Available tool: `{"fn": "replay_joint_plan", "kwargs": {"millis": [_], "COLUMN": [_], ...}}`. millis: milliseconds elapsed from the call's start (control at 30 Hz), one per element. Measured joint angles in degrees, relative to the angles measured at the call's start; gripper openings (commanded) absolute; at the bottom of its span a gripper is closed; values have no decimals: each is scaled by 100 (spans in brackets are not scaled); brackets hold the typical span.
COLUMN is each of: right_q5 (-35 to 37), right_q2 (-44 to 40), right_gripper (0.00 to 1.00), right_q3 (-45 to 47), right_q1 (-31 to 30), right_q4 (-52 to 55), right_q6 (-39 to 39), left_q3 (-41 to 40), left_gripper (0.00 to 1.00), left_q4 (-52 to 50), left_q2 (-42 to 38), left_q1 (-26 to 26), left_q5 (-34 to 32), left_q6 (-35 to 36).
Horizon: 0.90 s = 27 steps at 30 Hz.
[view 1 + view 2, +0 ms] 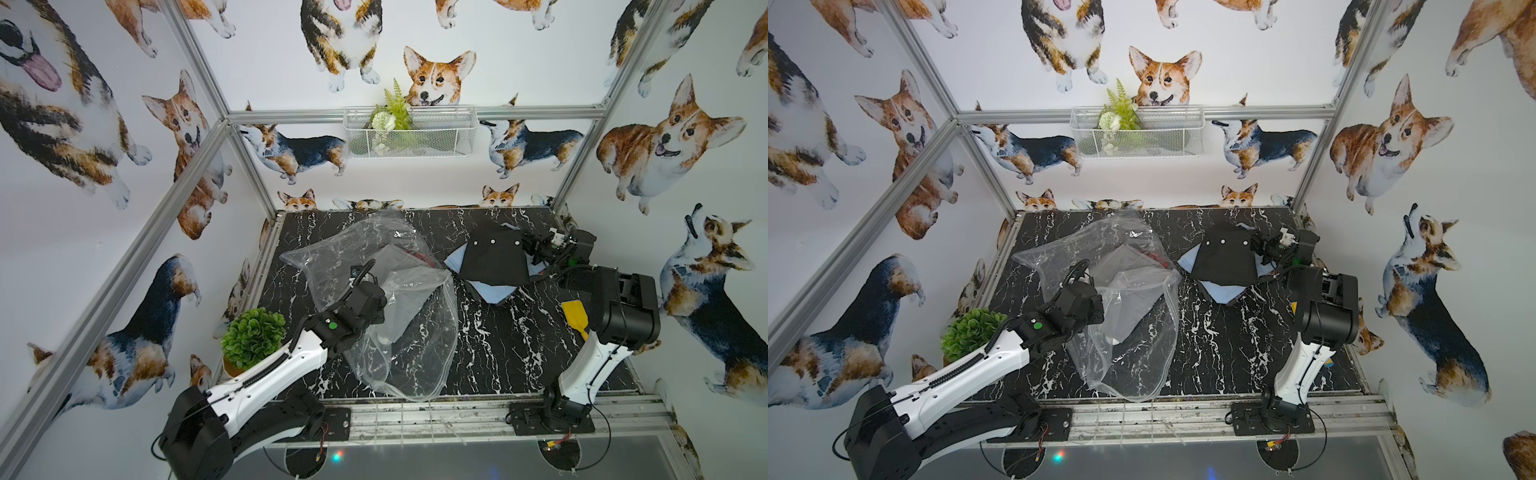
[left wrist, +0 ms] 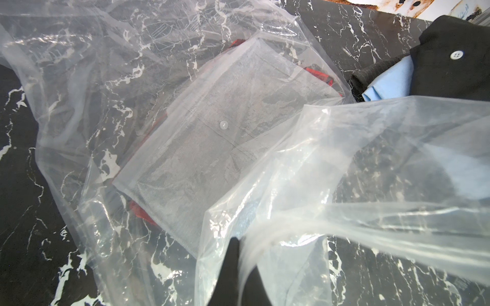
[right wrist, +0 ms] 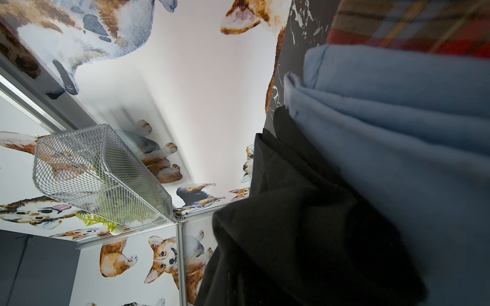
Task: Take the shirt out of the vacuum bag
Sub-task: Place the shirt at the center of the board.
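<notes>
black shirt (image 1: 494, 259) lies beside the vacuum bag (image 1: 345, 257), left tool (image 2: 234, 246) pinching plastic.

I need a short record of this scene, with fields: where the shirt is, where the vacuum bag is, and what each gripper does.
shirt: black with white buttons, on the table, outside the vacuum bag
vacuum bag: clear, crumpled, beside the shirt
left gripper: shut on the vacuum bag
right gripper: shut at the shirt's edge; grip hidden by cloth
task state: shirt is out
</notes>
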State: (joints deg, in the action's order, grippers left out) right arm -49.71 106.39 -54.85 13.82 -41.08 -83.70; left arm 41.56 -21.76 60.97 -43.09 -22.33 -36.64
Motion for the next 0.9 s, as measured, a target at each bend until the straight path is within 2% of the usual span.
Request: {"fn": "replay_joint_plan", "kwargs": {"millis": [233, 400, 500, 633, 900], "right_q5": [131, 608, 855, 1220, 1786], "right_q2": [-811, -1486, -1733, -1611, -1464], "right_gripper": [0, 0, 0, 0, 0], "right_q3": [-396, -896, -772, -717, -214], "right_q1": [-109, -297, -417, -636, -691], "right_q4": [669, 2041, 2441, 3045, 3528], "right_q6": [426, 1567, 2221, 2983, 3821], "left_q3": [-70, -118, -146, -208, -291], "left_gripper": [0, 0, 0, 0, 0], "left_q4": [44, 46, 50, 72, 85], "left_q2": [-87, -181, -229, -297, -407], "left_q1": [13, 37, 46, 55, 72], "left_q5": [7, 7, 4, 7, 37], "left_q6": [-2, -4, -4, -7, -26]}}
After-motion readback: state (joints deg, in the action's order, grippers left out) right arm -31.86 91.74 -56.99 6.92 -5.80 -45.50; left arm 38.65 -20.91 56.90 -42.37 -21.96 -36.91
